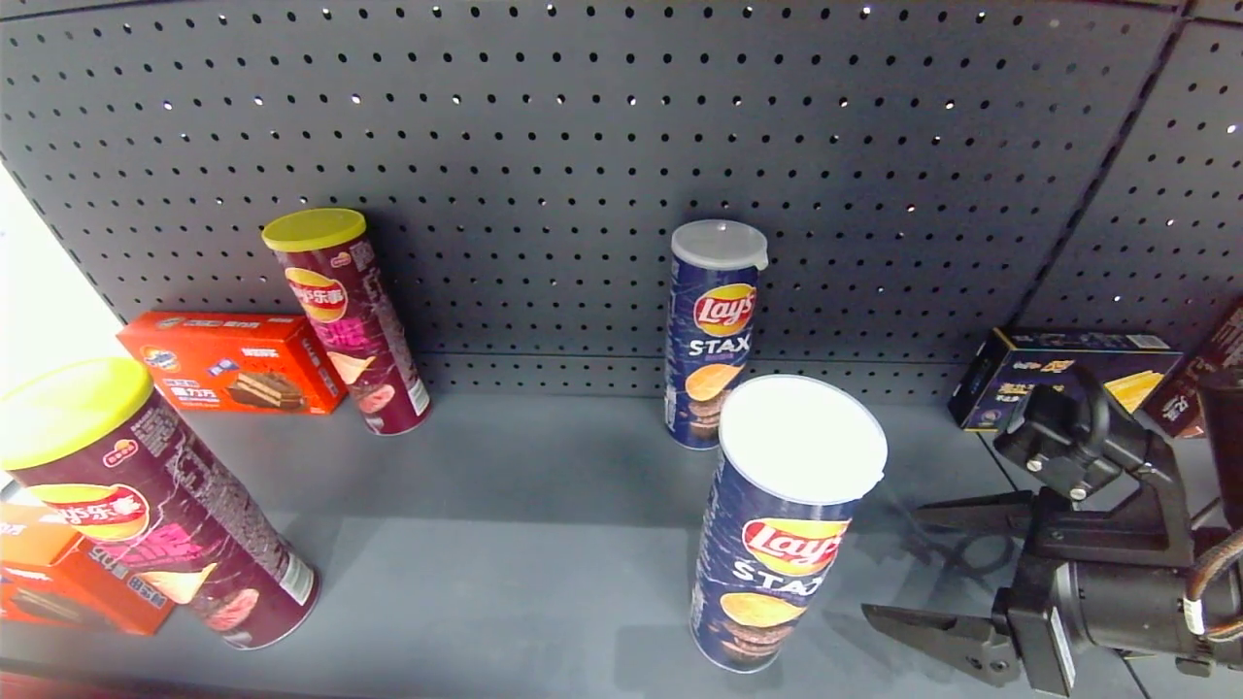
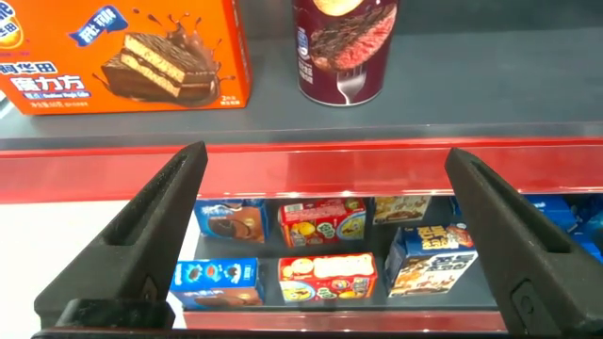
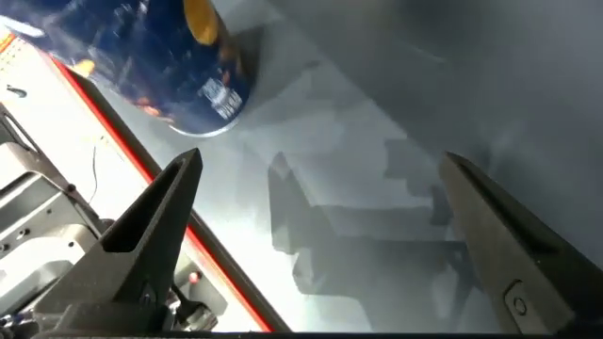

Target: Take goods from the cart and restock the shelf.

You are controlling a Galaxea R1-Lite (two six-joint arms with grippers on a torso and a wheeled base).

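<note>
Shelf: grey shelf (image 1: pixel 544 505) under the head camera, with a dark pegboard (image 1: pixel 583 126) along its back edge.
Front blue can: here it is, the front blue can (image 1: pixel 777 544), upright with a white lid, close to the shelf's front edge and right of the middle.
Right gripper: the right gripper (image 1: pixel 893 561) sits low over the shelf just beside that can, on the side of the shelf's right edge. Its jaws are spread wide and hold nothing. Fingertips point at the can, with a gap you can see between them and it.
Rear blue can: the rear blue can (image 1: pixel 712 330) stands upright right against the pegboard, behind the front one.
Maroon cans: two with yellow lids. The rear maroon can (image 1: pixel 350 320) is at the back edge, left of centre; the front maroon can (image 1: pixel 155 505) is near the front left corner.
Orange box: the orange box (image 1: pixel 233 361) lies at the back edge, touching the rear maroon can.
Dark box: the dark box (image 1: pixel 1058 374) rests at the back right, behind the right arm.
Left gripper: the left gripper (image 2: pixel 327 151) is wide open too and carries nothing. It is out in front of the shelf's red lip (image 2: pixel 311 165).
Below: packaged goods (image 2: pixel 325 250) in rows on a lower level.
</note>
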